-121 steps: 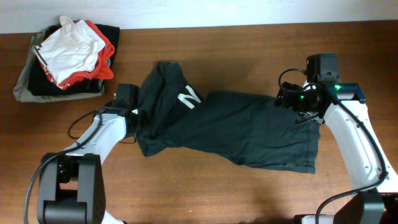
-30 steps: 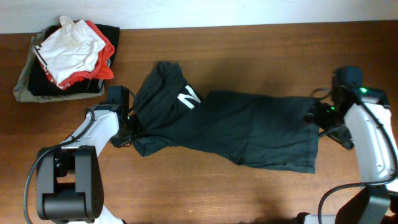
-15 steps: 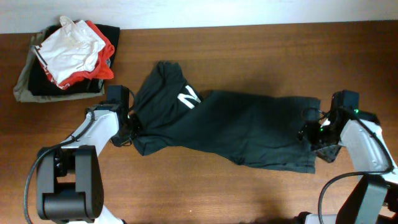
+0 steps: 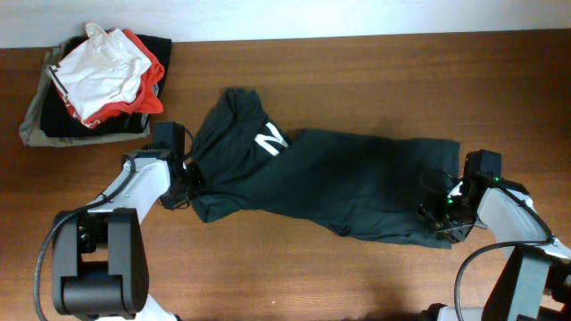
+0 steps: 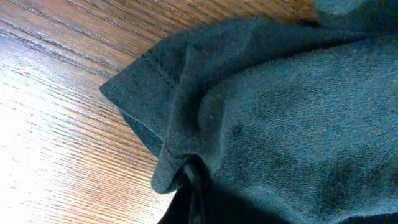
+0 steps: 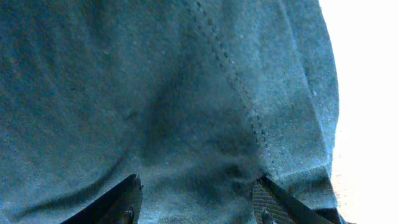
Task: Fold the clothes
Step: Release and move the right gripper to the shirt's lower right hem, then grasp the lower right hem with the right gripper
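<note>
A dark green T-shirt (image 4: 321,183) with a white mark lies spread across the middle of the wooden table. My left gripper (image 4: 187,192) is shut on its left sleeve hem; the wrist view shows the pinched fold (image 5: 186,168) going down between the fingers. My right gripper (image 4: 439,218) is open over the shirt's lower right corner. In the right wrist view, its two fingers (image 6: 196,193) straddle the cloth beside the stitched hem (image 6: 249,118).
A pile of other clothes (image 4: 98,80), white, red and black, lies at the back left of the table (image 4: 357,62). The table's front edge runs near both arm bases.
My right arm has swung from the shirt's upper right down to its lower right corner and lowered onto the cloth. My left gripper has closed on the sleeve and barely moved.
</note>
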`<state>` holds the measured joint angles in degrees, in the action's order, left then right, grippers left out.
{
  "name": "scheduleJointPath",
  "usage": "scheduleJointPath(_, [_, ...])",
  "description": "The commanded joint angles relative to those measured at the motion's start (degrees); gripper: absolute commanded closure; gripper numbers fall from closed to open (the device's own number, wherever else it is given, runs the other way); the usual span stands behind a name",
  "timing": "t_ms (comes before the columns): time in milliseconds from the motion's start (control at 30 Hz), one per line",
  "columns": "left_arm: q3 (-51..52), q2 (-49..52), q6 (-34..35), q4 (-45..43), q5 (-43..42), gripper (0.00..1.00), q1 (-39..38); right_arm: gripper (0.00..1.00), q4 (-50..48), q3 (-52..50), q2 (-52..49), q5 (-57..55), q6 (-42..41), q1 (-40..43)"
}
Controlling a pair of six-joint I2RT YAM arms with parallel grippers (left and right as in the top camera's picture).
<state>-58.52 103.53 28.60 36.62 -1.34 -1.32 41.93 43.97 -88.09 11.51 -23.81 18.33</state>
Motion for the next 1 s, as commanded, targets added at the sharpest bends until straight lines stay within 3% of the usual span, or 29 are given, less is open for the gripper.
scheduleJointPath(0, [1.86, 3.61, 0.28, -0.15, -2.56, 0.99, -0.02, 0.48, -0.37, -0.31, -0.13, 0.55, -0.24, -0.33])
scheduleJointPath(100, [1.86, 3.61, 0.28, -0.15, -2.99, 0.99, -0.02, 0.63, -0.50, -0.31, -0.13, 0.52, -0.24, -0.33])
scheduleJointPath(200, [1.86, 3.61, 0.28, -0.20, -3.54, 0.98, -0.02, 0.67, -0.61, -0.31, -0.13, 0.52, -0.26, -0.33])
scheduleJointPath(333, [1.86, 3.61, 0.28, -0.24, -3.61, 0.98, -0.02, 0.94, -0.68, -0.31, -0.13, -0.15, -0.24, -0.33])
scheduleJointPath(533, [1.86, 3.61, 0.28, -0.63, -3.67, 0.98, -0.02, 0.96, -0.28, -0.15, -0.13, 0.07, -0.26, -0.33])
scheduleJointPath(833, [1.86, 3.61, 0.28, -1.05, -3.82, 0.98, -0.02, 0.79, 11.02, 5.31, -0.07, 2.84, 4.15, -0.33])
scheduleJointPath(967, [1.86, 3.61, 0.28, -1.07, -3.82, 0.98, -0.02, 0.44, 13.16, 7.61, -0.02, 2.91, 5.16, -0.33])
